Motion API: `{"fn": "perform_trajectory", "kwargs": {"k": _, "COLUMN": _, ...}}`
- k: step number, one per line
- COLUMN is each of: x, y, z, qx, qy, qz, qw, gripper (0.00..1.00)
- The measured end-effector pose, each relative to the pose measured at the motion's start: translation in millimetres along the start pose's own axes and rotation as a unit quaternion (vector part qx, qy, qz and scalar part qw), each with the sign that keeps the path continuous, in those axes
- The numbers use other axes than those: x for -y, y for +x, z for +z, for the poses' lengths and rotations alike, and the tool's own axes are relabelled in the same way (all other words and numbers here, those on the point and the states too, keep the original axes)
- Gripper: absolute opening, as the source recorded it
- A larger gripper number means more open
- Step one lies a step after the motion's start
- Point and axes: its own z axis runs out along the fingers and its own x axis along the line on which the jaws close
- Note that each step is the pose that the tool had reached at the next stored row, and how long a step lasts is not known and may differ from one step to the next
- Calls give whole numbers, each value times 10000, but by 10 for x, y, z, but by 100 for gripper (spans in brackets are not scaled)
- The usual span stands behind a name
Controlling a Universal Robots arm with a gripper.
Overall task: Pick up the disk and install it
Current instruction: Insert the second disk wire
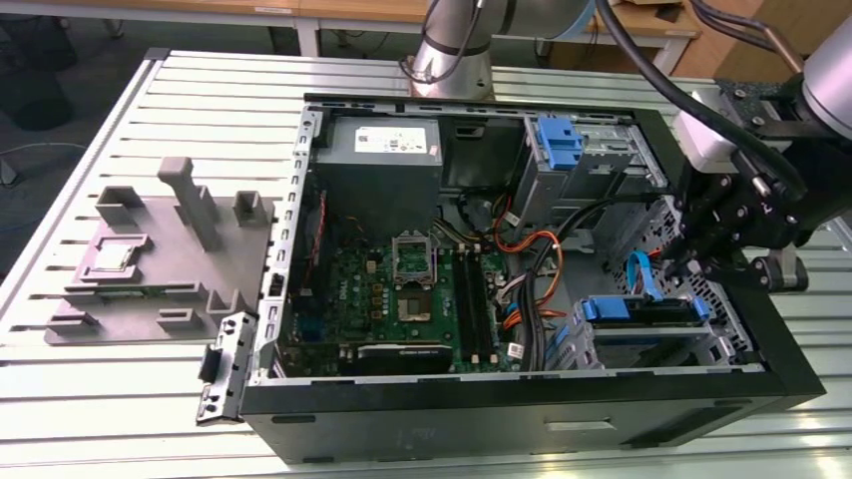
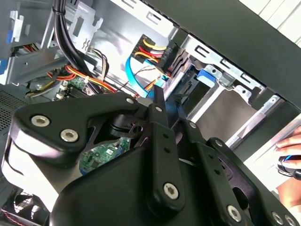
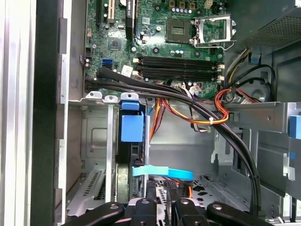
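Note:
The disk point(image 1: 641, 311) stands on edge in the lower drive bay at the exterior view's right, its blue carrier rail on top. In the first wrist view the disk's blue carrier tab point(image 3: 130, 126) sits at the mouth of the bay. My gripper point(image 1: 685, 261) hangs just above and behind the disk, over the case's right side. In the first wrist view the gripper point(image 3: 157, 195) is close to a light blue data cable point(image 3: 162, 172) beside the disk. In the second wrist view the black gripper point(image 2: 159, 101) points toward the bay and the same cable point(image 2: 141, 77).
The open computer case point(image 1: 533, 409) lies on a slatted table. A grey power-supply box point(image 1: 379, 150) and a bare blue bracket point(image 1: 560, 140) are at its far end. Black and orange cables point(image 3: 188, 101) cross near the bay. A person's hand point(image 2: 288, 155) is beside the case.

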Motion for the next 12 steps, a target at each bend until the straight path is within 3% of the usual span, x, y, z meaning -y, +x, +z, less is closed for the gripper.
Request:
{"fn": "perform_trajectory", "kwargs": {"k": 4, "x": 19, "y": -19, "z": 5, "qx": 9, "qy": 0, "qz": 0, "qw": 10000, "gripper": 24}}
{"fn": "perform_trajectory", "kwargs": {"k": 12, "x": 123, "y": -36, "z": 17, "qx": 18, "qy": 1, "qz": 0, "qw": 10000, "gripper": 24}}
